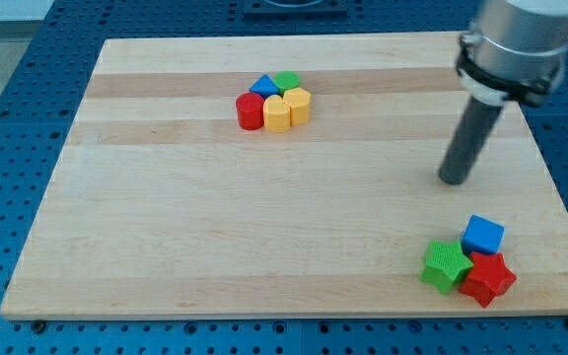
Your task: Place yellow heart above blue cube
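- Here, my tip (pixel 455 180) rests on the bare counter (pixel 215 237), well apart from every block; no gripper shows, so its state cannot be told.
- The yellow heart (pixel 277 114) sits in the top cluster, touching the red cylinder (pixel 249 111) and a second yellow block (pixel 298 105).
- The blue triangle (pixel 264 86) and green block (pixel 287 80) are partly hidden behind them.
- The blue cube (pixel 482 236) sits at the view's bottom right, touching the green star (pixel 446 266) and red star (pixel 487 279).

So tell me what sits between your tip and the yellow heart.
Nothing: the camera view shows only bare board between my tip and the yellow heart, which sits in the cluster toward the view's top left of the tip.
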You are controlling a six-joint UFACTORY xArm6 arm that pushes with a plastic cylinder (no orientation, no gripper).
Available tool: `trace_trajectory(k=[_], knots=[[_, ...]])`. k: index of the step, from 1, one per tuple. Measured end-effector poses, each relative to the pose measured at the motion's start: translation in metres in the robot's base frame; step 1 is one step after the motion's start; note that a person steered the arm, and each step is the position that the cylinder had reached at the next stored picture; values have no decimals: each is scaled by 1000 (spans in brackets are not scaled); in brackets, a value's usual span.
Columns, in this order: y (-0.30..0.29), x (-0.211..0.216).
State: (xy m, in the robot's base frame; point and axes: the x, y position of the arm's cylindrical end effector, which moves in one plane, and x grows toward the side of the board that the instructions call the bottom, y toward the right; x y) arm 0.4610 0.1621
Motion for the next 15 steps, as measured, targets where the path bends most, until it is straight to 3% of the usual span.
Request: trace_trajectory(k=[1, 4, 5, 6, 7, 10, 11, 13, 15], knots=[[-86, 2], [-300, -52], [-335, -97], [-321, -136], [-275, -137], [-133, -68], [-116, -56], [-140, -51], [-59, -16]])
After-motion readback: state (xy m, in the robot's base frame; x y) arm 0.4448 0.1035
